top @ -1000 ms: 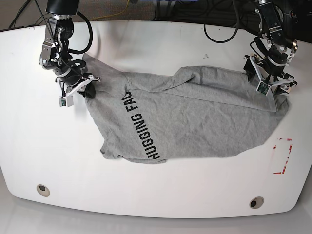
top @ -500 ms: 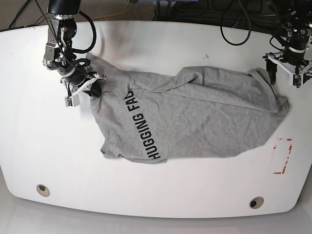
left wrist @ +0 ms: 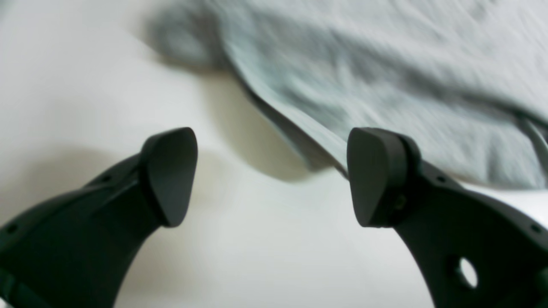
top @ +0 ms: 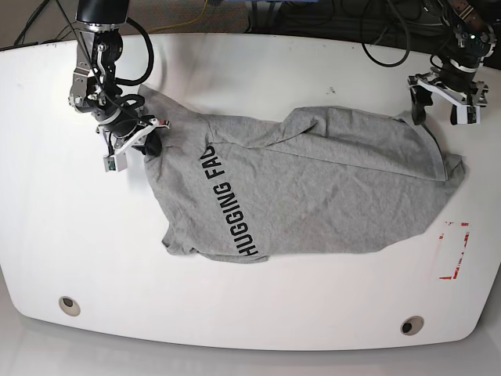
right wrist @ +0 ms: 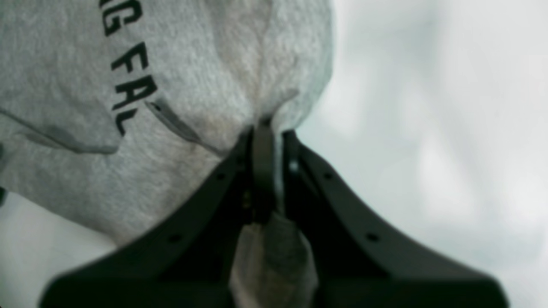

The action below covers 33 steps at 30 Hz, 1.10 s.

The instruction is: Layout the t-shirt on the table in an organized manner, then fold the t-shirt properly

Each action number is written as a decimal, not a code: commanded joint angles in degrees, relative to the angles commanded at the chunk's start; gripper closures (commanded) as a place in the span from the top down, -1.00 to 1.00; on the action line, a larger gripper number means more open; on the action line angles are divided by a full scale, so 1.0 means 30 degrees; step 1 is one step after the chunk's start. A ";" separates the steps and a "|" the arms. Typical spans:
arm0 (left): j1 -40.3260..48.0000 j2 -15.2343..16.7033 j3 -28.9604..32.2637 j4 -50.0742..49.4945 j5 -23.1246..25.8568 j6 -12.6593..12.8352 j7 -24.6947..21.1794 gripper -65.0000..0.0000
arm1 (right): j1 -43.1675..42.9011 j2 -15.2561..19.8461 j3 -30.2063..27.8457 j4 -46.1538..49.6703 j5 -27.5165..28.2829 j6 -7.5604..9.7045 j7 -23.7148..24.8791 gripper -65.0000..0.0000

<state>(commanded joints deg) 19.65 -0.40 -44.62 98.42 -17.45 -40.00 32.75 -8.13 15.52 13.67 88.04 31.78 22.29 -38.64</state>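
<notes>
The heather-grey t-shirt (top: 313, 188) lies rumpled across the white table (top: 258, 298), black lettering running along its left half. My right gripper (top: 149, 141) is at the shirt's upper-left corner, shut on a bunch of fabric; in the right wrist view the right gripper (right wrist: 267, 141) has cloth of the t-shirt (right wrist: 192, 85) pinched between closed jaws. My left gripper (top: 438, 106) hovers open above the shirt's upper-right edge. In the left wrist view the left gripper (left wrist: 272, 175) holds nothing, and the t-shirt (left wrist: 385, 77) hem runs just beyond its fingertips.
A red dashed rectangle (top: 454, 251) marks the table at the right, below the shirt's corner. Two round grey grommets (top: 69, 304) (top: 411, 324) sit near the front edge. Black cables (top: 376, 39) trail over the back edge.
My left gripper has let go of the shirt's right edge, lifted and moved back, now drifting slightly left. My right gripper, still holding cloth, has shifted slightly right.
</notes>
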 joint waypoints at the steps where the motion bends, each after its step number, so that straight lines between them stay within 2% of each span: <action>1: -0.0029 0.0000 0.0088 -0.0469 0.0000 0.0000 0.0000 0.60 | 0.0000 0.0029 0.0000 0.0000 0.0000 0.0000 0.0000 -1.00; 8: -0.0088 -0.0029 0.0674 -0.2315 -0.0029 0.0000 -0.0088 0.60 | -0.0059 0.0029 0.0000 -0.0029 0.0000 0.0000 0.0000 -1.00; 16: 0.0000 0.0000 0.1846 -0.2374 -0.0029 0.0000 -0.0996 0.60 | -0.0059 0.0029 0.0000 -0.0029 0.0000 0.0000 0.0000 -1.00; 23: -0.0088 0.0000 0.2784 -0.2374 -0.0029 0.0000 -0.0996 0.59 | -0.0059 0.0029 0.0000 -0.0029 0.0000 0.0029 0.0000 -1.00; 29: -0.0234 0.0029 0.2930 -0.2286 -0.0059 0.0000 -0.0996 0.59 | -0.0059 0.0029 0.0000 -0.0029 -0.0029 0.0029 0.0000 -1.00; 33: -0.0469 0.0029 0.2813 -0.2286 -0.0059 0.0000 -0.0996 0.52 | -0.0059 0.0029 0.0000 -0.0029 -0.0908 0.0029 0.0000 -1.00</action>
<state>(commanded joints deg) 18.24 -0.31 -36.18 91.56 -17.63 -40.00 29.76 -8.31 15.60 13.67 87.96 29.05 22.37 -38.64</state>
